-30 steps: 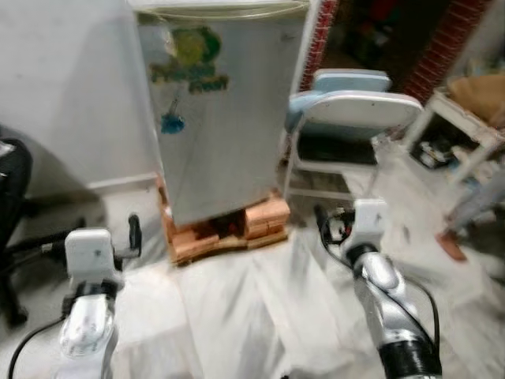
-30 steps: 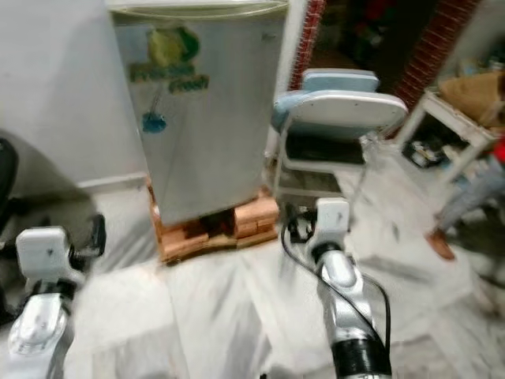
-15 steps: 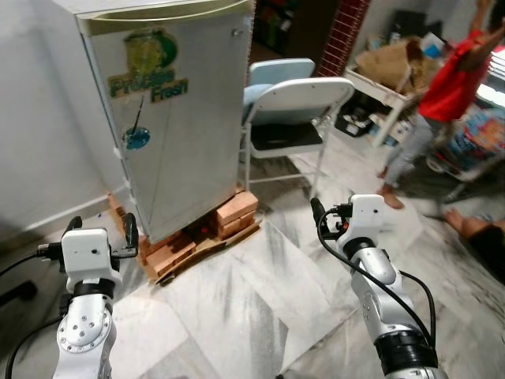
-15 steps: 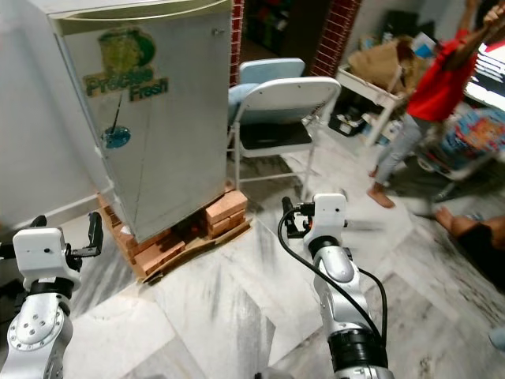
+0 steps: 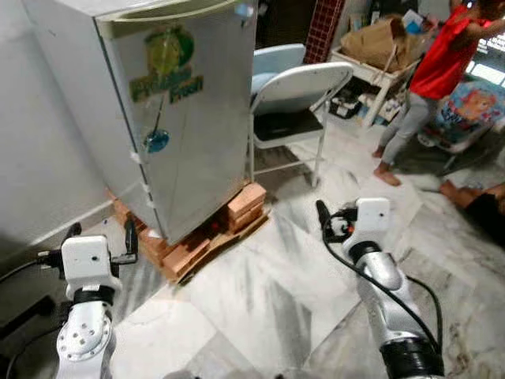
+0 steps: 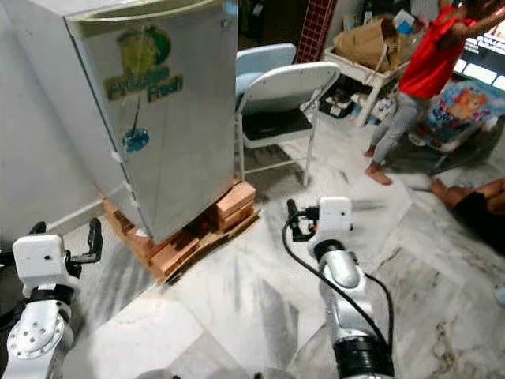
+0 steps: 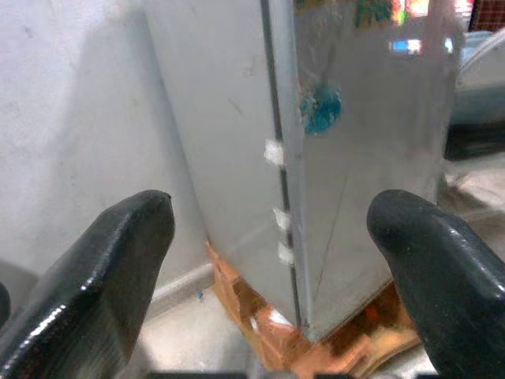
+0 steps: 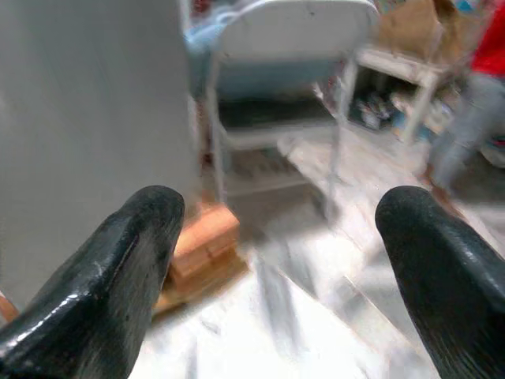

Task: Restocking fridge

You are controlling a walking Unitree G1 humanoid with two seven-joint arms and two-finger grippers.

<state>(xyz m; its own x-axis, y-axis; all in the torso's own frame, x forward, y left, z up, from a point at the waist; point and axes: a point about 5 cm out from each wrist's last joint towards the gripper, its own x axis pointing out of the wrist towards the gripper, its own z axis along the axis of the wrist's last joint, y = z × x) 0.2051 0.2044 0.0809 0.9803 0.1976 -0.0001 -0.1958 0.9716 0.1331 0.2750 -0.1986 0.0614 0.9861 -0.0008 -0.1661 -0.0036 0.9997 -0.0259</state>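
- My left gripper is raised at my lower left over the marble floor; its two black fingers are spread wide apart and grasp nothing.
- My right gripper is raised at my lower right, well apart from the fridge; its fingers are likewise released, with only floor and furniture showing in the gap between them.
- A black cable loops along my right forearm.
- The small silver fridge, the task's own thing, stands ahead and left of centre with its door closed.
- The door carries a green "Fresh" sticker near its top and a small blue sticker below it.
- The fridge rests on orange bricks, which sit on a flat board on the floor.
- Its far side is near a pale wall.
- Just beside the fridge, to its right, a white folding chair with a dark seat faces me; a light blue chair stands close behind it.
- Further right, a white table holds a brown paper bag.
- At the far right, a person in a red top and grey trousers stands barefoot on the floor.
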